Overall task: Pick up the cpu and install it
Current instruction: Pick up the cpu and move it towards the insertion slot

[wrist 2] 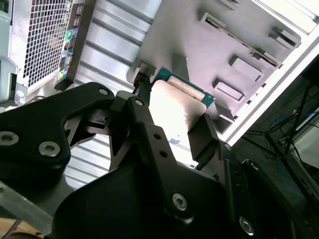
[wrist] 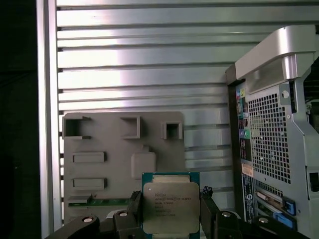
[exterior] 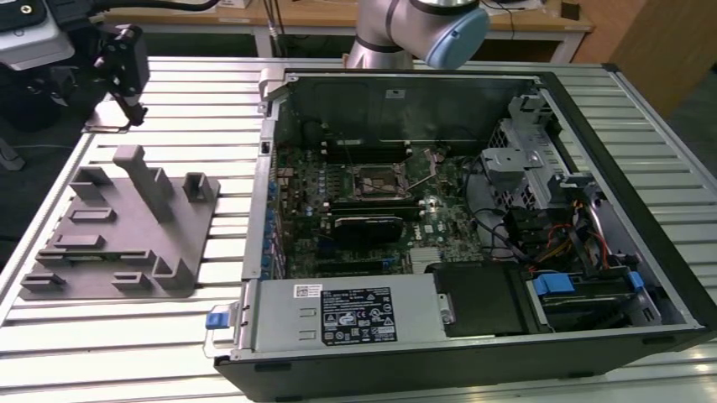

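Slatted aluminium makes up the table [exterior: 627, 101] in the exterior view, ribbed and bright. On it lies an open black computer case [exterior: 583, 109], its green motherboard [exterior: 437, 231] showing a square black-framed socket [exterior: 375, 178]. Toward the exterior view's left sits a matte grey plastic tray [exterior: 96, 252] with raised blocks and shallow pockets. My gripper [exterior: 133, 111], black and angular, hangs over the table's far corner on that side, well apart from the case.

In the second wrist view my gripper [wrist 2: 172, 112] pinches the cpu [wrist 2: 179, 107] between two black bolted fingers [wrist 2: 202, 134], one on each of two opposite edges. The chip is a thin flat square: a smooth silvery lid glaring white in the light, with a green board rim around it. Behind it are the grey tray [wrist 2: 239, 45], the ribbed table [wrist 2: 114, 45] and the perforated rear of the case [wrist 2: 45, 40].

In the first wrist view the cpu [wrist: 170, 204] sits squarely between my fingers [wrist: 207, 199], lid turned to the camera, underside toward the tray [wrist: 114, 144] and table [wrist: 139, 64] behind it. Being square, it has no long axis; its edges run parallel to the tray's sides. The case [wrist: 269, 129] stands beside the tray.
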{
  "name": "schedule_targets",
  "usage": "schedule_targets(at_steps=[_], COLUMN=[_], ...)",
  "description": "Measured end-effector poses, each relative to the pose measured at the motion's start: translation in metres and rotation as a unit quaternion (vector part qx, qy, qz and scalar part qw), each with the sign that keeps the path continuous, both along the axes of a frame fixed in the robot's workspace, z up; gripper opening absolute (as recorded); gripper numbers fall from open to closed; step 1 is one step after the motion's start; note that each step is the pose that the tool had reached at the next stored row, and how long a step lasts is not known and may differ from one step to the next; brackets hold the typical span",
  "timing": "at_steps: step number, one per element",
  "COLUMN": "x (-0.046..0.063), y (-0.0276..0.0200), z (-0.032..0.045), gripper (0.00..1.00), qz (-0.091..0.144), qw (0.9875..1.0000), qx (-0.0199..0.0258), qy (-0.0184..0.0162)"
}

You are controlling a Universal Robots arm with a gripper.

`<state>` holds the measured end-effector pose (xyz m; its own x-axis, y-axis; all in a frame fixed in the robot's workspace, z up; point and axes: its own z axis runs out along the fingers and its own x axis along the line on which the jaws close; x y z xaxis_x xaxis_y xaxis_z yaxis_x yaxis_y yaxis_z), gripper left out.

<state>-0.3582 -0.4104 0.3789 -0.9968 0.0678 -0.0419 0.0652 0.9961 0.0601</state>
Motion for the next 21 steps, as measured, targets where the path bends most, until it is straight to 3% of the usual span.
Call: schedule_targets(at_steps=[21], x=[0.018], y=[0.0000], z=[0.0000], gripper=[0.54], qz=[0.000], qw=[1.0000], qx=[0.0000], qy=[0.0000])
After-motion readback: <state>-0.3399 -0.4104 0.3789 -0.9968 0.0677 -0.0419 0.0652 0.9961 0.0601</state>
